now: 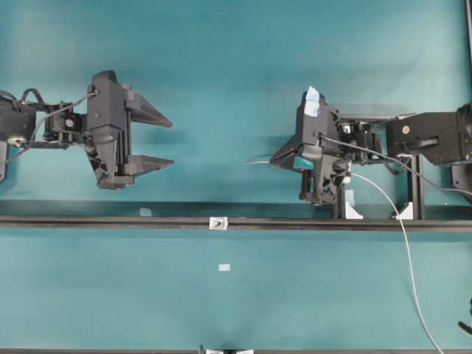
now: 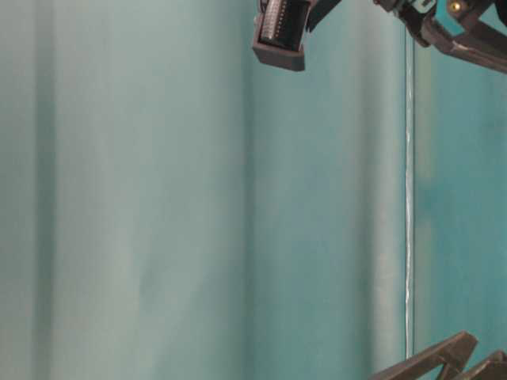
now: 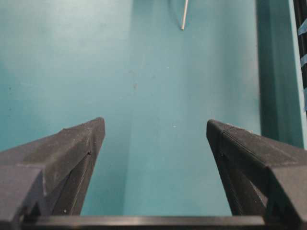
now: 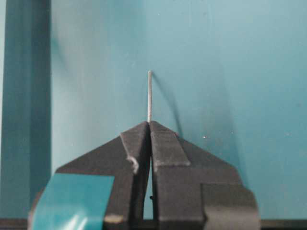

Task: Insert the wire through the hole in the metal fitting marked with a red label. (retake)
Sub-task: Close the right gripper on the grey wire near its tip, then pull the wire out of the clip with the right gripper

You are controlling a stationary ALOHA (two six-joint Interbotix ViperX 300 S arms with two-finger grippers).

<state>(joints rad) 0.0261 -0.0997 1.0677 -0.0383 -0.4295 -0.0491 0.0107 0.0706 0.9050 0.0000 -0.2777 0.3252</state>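
Wire (image 4: 149,96) in right tool's (image 4: 149,123) pinch

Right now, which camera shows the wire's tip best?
The right wrist view: the wire stands straight out from the right gripper's shut fingers. The overhead view shows it small, the left wrist view only its end at the top edge; the table-level view does not show the tip.

My closed right gripper (image 4: 149,125) is hiding part of the wire (image 4: 149,96), the tip is poking out. The hole in the metal fitting (image 1: 217,223) is looking too tiny to make out.
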